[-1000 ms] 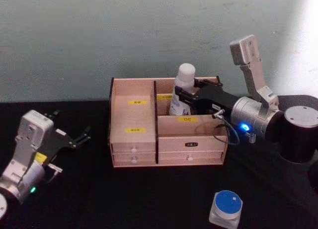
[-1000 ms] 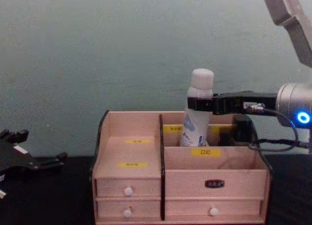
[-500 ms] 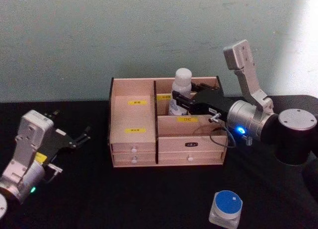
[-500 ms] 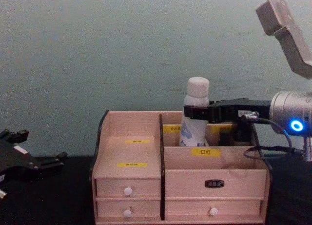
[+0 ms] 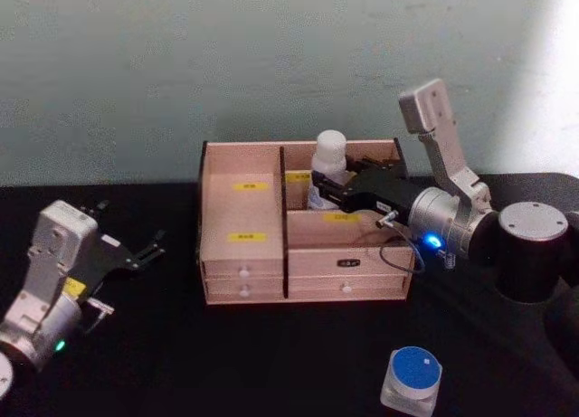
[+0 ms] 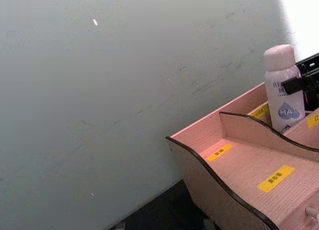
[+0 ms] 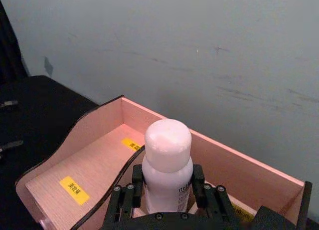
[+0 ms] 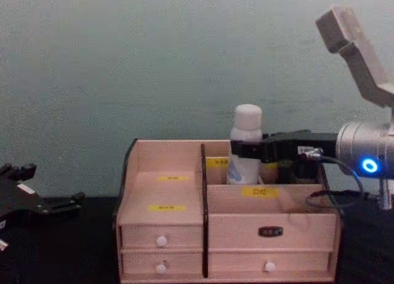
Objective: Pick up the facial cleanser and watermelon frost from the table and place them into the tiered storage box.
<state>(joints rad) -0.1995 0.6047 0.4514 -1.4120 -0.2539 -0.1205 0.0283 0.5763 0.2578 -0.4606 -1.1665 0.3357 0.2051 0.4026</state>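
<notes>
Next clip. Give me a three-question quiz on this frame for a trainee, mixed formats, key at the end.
1. True or false: the blue-lidded jar already sits in the wooden box.
2. Which one is shut on the white bottle? A) left tool B) right tool
3. Fill in: the white bottle is in the wooden box's ____ right compartment.
Key: 1 false, it is on the table in front. 2 B; the left tool is open at the left. 3 rear.

Counted items: one facial cleanser (image 5: 331,151); one watermelon frost (image 5: 412,377); one tiered storage box (image 5: 242,213) with three white-knobbed drawers (image 5: 242,272). Two hands, both mine: my left hand (image 5: 129,225) and my right hand (image 5: 327,185). One black desk (image 5: 271,363).
</notes>
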